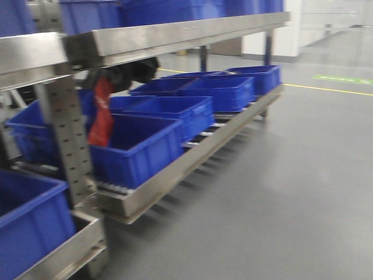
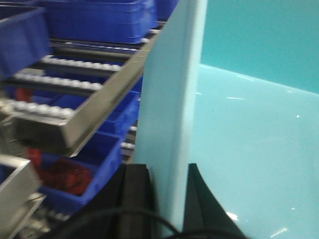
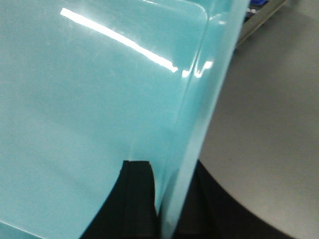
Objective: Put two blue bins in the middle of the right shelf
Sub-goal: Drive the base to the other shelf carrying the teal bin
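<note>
- Only the front view shows much of the steel rack [image 1: 175, 36]: a wide shiny front rail above and a low tier lined with dark blue bins [image 1: 140, 149] running back along the grey floor [image 1: 291, 186]. It shows neither arm.
- A red item [image 1: 102, 116] stands up at the nearest dark blue bin in that view, under something black that is too blurred to name.
- Only the wrist views show the pale aqua bin [image 2: 249, 149], which is held beside the rack with one wall close to a steel roller rail [image 2: 94, 109].
- The left gripper [image 2: 167, 174] has its black fingers [image 2: 134, 199] pinching that wall, one on each side.
- The left wrist view also shows red contents [image 2: 65, 174] in a dark blue bin on the tier below.
- The right gripper [image 3: 172, 184] pinches an aqua wall the same way, with one of its fingers [image 3: 134, 199] inside and bare floor beyond.
- Whether both grip one tub or two, I cannot tell.
- The aqua interior shows smooth, glossy plastic with glints.
</note>
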{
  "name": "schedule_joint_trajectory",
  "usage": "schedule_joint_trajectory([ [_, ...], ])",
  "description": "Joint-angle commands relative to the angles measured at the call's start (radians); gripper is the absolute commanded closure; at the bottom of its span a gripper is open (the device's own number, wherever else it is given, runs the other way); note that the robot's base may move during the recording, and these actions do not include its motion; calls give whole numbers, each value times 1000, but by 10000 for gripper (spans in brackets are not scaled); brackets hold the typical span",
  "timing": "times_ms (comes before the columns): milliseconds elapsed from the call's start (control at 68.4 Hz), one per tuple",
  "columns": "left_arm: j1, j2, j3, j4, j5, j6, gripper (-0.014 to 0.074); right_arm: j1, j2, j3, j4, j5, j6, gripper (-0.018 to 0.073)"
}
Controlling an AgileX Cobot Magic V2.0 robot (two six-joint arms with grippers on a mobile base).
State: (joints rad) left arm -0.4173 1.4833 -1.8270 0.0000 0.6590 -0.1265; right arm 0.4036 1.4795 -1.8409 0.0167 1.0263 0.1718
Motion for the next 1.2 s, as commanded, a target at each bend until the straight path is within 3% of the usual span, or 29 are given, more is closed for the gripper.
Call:
schedule_joint_trajectory([
  [0,1,-19,-17,-59,-102,-32,707,-1,-6,-3,-17,12,-31,713],
  [1185,1,-19,-17,-59,-102,-32,707,-1,-6,-3,-17,12,-31,713],
])
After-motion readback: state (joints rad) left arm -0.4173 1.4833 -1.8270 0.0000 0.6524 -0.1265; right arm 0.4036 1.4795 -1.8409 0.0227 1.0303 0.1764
